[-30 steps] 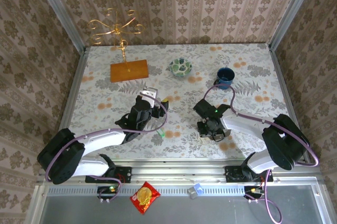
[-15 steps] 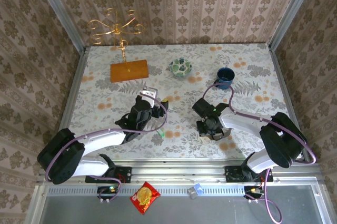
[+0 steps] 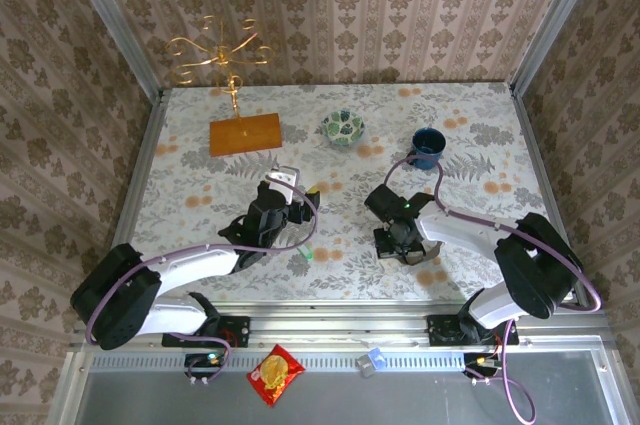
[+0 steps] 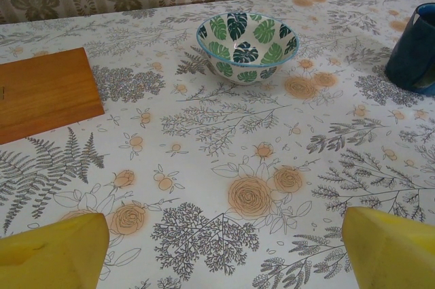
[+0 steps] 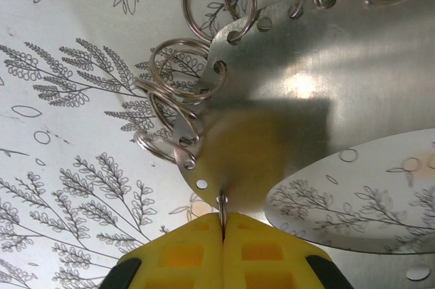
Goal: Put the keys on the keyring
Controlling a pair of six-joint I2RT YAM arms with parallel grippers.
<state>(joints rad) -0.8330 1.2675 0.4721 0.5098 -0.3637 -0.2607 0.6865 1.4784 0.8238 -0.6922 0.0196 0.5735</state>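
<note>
close to the near edge of the bench (image 3: pixel 190 160), a green key (image 3: pixel 307 255) lies loose just beside the left arm. to its right, the right gripper (image 5: pixel 223 224) is pressed together, pinching a small split ring (image 5: pixel 221 202) on the rim of the keyring (image 5: pixel 292 58), probably to steady it for threading. the left gripper (image 4: pixel 224 234) hovers spread wide and empty over bare bench, with open room before the bowl (image 4: pixel 247 45), mug (image 4: pixel 414 47) and wooden board (image 4: pixel 41 92) farther off.
</note>
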